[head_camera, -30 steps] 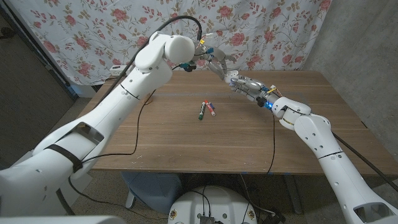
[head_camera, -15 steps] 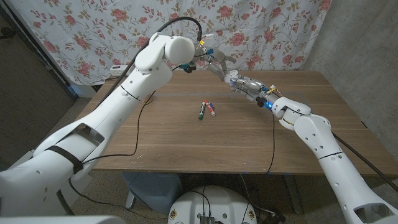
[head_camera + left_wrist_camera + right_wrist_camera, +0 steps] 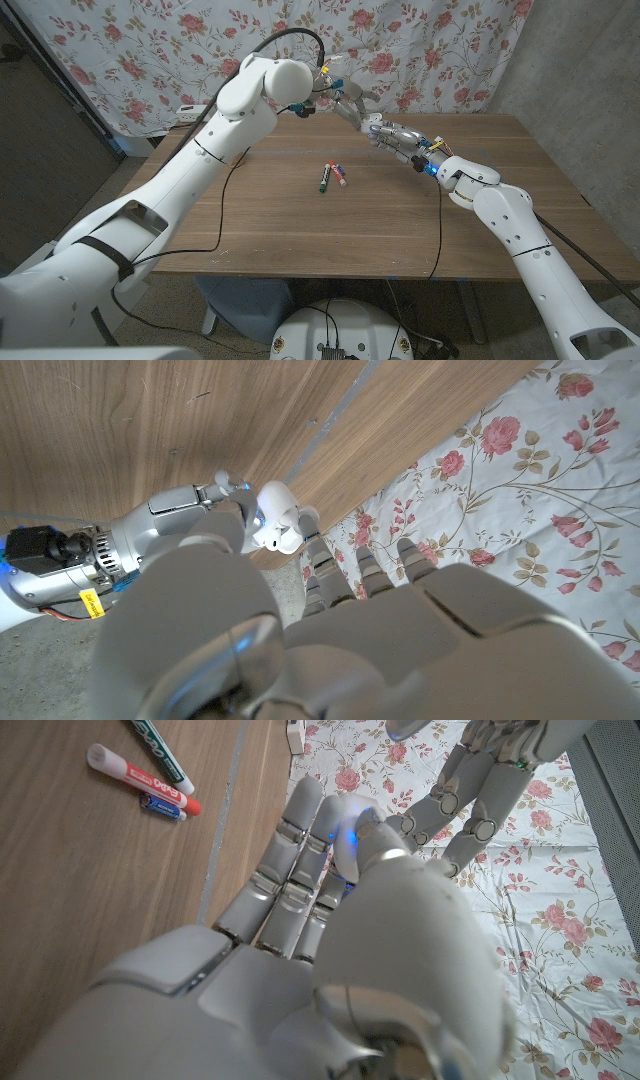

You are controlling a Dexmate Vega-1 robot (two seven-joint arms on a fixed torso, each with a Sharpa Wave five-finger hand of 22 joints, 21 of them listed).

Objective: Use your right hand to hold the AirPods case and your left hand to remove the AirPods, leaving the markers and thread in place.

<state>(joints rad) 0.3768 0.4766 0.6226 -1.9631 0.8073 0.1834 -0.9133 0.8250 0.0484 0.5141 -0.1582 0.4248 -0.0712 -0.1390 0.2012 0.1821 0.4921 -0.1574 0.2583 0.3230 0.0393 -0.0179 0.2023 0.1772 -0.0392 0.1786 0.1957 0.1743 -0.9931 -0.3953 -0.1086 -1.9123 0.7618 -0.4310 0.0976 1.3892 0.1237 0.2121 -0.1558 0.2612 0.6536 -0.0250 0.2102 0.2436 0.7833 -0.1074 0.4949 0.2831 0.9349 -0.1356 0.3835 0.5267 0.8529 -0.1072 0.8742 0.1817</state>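
My right hand [image 3: 398, 136] grips the small white AirPods case [image 3: 373, 126] above the table's far middle. In the left wrist view the case [image 3: 275, 525] sits at the tips of the right hand [image 3: 180, 525]. The right wrist view has the case [image 3: 350, 820] glowing blue behind my right fingers [image 3: 300, 850]. My left hand [image 3: 345, 97] hovers just behind and above the case with fingers apart, its fingertips [image 3: 440, 815] close to the case and holding nothing I can see. The markers [image 3: 331, 176] lie mid-table, well clear of both hands.
A green marker [image 3: 160, 740], a red and white one [image 3: 135, 777] and a short blue one [image 3: 160, 808] lie together on the wooden table [image 3: 300, 230]. A floral cloth [image 3: 150, 50] hangs behind the far edge. Cables run from both arms across the tabletop.
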